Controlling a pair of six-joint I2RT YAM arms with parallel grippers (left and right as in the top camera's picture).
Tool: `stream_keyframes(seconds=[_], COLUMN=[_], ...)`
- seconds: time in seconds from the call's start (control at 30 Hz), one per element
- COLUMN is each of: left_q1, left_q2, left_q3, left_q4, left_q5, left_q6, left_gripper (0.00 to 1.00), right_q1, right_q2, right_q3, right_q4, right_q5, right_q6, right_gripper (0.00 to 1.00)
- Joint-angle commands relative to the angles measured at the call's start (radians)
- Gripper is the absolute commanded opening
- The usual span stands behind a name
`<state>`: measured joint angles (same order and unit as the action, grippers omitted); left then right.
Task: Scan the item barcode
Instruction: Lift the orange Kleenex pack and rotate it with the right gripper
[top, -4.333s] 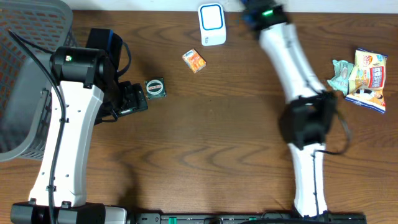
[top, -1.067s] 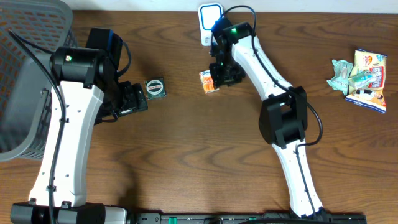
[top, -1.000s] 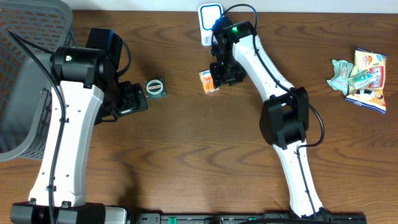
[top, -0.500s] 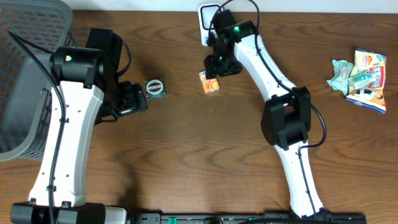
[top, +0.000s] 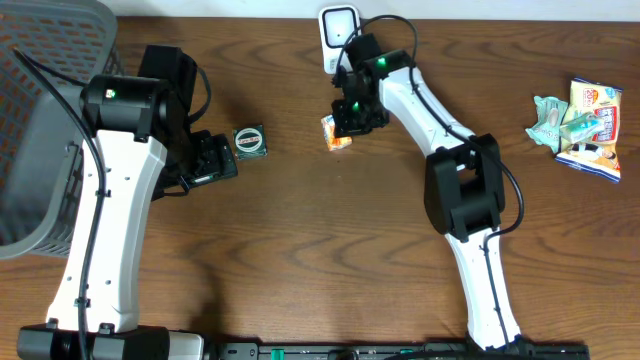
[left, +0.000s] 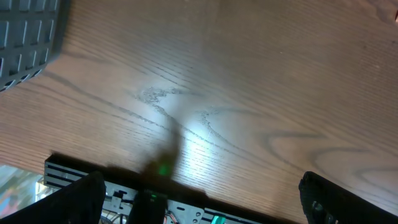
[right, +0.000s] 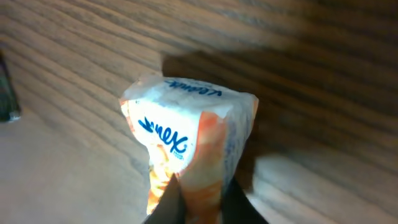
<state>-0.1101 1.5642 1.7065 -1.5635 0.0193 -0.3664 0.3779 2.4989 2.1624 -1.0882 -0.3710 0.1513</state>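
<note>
The item is a small orange and white tissue pack, lying a short way in front of the white, blue-faced scanner at the table's far edge. My right gripper is shut on it. In the right wrist view the pack is pinched at its near end and crumpled between the two dark fingertips of the right gripper. No barcode shows on the side I see. My left gripper stands open at the left. In its wrist view the left gripper has only bare wood between its fingers.
A small dark square tin lies just right of the left gripper. A grey plastic basket fills the far left corner. Snack packets lie at the right edge. The table's front rail shows in the left wrist view.
The right gripper has closed on the tissue pack and moved a long way across and down to it; the pack now looks squeezed and tilted. The left arm has not moved.
</note>
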Motion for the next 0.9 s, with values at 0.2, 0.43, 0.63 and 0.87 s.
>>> stream_keyframes(seconds=[0.2, 0.43, 0.63, 0.87], left_q1=[0.002, 0.002, 0.002, 0.002], left_q2=[0.004, 0.004, 0.004, 0.004], left_q3=[-0.001, -0.001, -0.001, -0.001], left_q4=[-0.003, -0.003, -0.003, -0.003], left_q5=[-0.013, -0.013, -0.013, -0.013], left_q6=[-0.002, -0.002, -0.002, -0.002], left_gripper=[0.98, 0.98, 0.98, 0.98], right_q1=[-0.074, -0.117, -0.135, -0.122], right_q2=[-0.133, -0.204, -0.204, -0.205], right_q3=[0.032, 0.032, 0.032, 0.028], right_q4=[-0.037, -0.243, -0.512, -0.611], right_q5=[-0.449, -0.899, -1.035, -1.058], right_q6=[-0.056, -0.391, -0.764, -0.871], right_gripper=[0.01, 0.01, 0.01, 0.01])
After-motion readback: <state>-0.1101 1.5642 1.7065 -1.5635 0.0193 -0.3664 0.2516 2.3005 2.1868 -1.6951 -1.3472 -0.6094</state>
